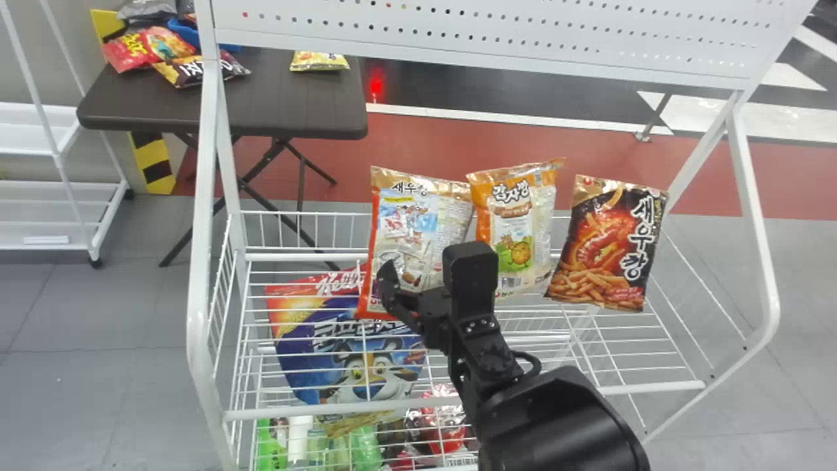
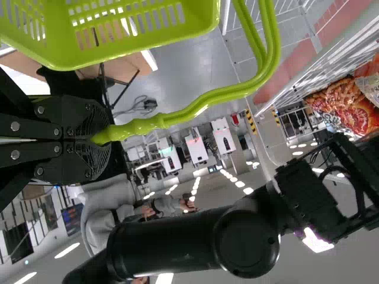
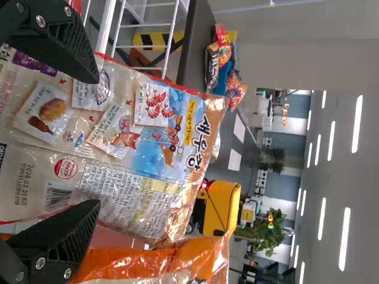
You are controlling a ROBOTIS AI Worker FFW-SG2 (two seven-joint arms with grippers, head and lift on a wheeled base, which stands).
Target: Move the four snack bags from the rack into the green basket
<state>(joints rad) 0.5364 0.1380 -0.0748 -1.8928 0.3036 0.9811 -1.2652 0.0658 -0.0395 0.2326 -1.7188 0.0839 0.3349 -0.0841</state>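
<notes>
By the right gripper (image 1: 425,304), fingers spread wide, no bag is clamped; whether the leftmost upright snack bag (image 1: 418,219), at its twelve o'clock, is touched cannot be told. From that bag in the rack (image 1: 198,327), the orange-topped bag (image 1: 516,226) and dark bag (image 1: 608,242) are found toward three o'clock, the tiger-faced bag (image 1: 366,373) toward seven. The green basket (image 2: 56,52) is held by its handle (image 2: 201,105) in the left gripper's (image 2: 95,140) closed fingers.
</notes>
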